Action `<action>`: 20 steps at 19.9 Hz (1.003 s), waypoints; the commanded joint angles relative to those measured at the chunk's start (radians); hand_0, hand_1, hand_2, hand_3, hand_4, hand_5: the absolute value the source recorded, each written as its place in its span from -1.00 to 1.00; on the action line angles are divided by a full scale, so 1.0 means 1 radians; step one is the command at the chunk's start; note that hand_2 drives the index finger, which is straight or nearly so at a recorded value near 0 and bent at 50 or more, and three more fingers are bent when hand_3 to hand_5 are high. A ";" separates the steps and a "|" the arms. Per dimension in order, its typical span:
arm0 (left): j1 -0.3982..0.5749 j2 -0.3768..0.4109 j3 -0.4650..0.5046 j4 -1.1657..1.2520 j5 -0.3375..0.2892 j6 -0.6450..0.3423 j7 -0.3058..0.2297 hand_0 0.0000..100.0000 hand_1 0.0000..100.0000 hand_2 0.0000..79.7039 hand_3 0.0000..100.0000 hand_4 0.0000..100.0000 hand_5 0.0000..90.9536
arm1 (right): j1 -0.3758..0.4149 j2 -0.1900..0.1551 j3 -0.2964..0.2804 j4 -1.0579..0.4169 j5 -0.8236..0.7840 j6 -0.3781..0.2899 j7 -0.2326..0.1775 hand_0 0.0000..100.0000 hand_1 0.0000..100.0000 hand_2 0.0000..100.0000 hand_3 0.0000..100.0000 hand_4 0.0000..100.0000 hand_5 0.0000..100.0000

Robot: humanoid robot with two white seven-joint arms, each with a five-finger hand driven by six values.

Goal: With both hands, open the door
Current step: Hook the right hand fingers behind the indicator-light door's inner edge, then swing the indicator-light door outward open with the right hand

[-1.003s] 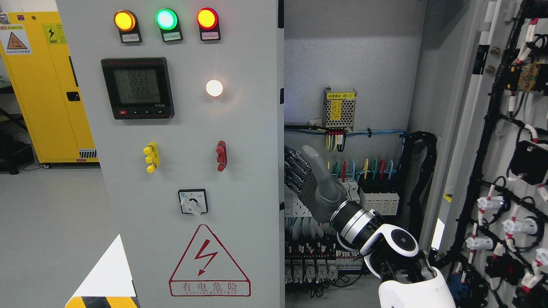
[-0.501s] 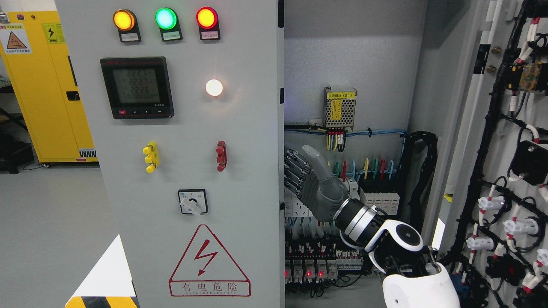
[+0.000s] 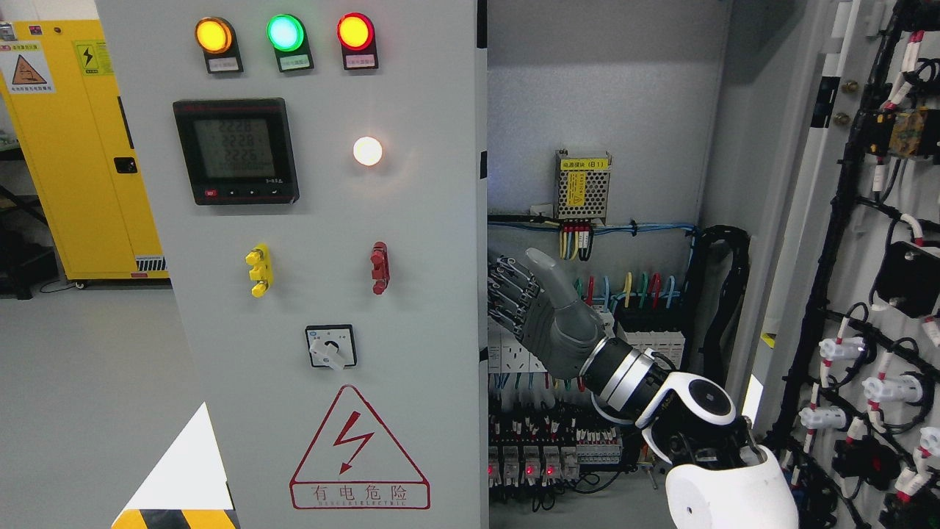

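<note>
One hand works: my right hand (image 3: 540, 312) reaches inside the cabinet, fingers (image 3: 507, 294) seemingly hooked on the left door (image 3: 411, 308) at its right edge, ready to swing it; the right door (image 3: 874, 294) already stands open.

Grey left door (image 3: 330, 294) shut; right door (image 3: 866, 257) swung open — wiring exposed.

Yellow safety cabinet (image 3: 81, 147) standing at far left on grey floor (image 3: 81, 382), black-and-yellow hazard stripe (image 3: 176, 518) with white triangle (image 3: 187, 463) at bottom edge.
</note>
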 commanded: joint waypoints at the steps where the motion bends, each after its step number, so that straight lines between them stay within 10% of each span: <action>1: 0.000 0.009 0.000 -0.025 0.000 0.000 0.000 -0.38 -0.77 -1.00 -1.00 -1.00 -1.00 | -0.016 0.029 -0.006 0.006 0.000 0.022 0.008 -0.57 -0.86 -1.00 -1.00 -1.00 -1.00; 20: 0.000 0.009 0.000 -0.025 -0.001 0.000 0.000 -0.38 -0.78 -1.00 -1.00 -1.00 -1.00 | -0.014 0.033 -0.008 -0.003 -0.003 0.042 0.042 -0.57 -0.86 -1.00 -1.00 -1.00 -1.00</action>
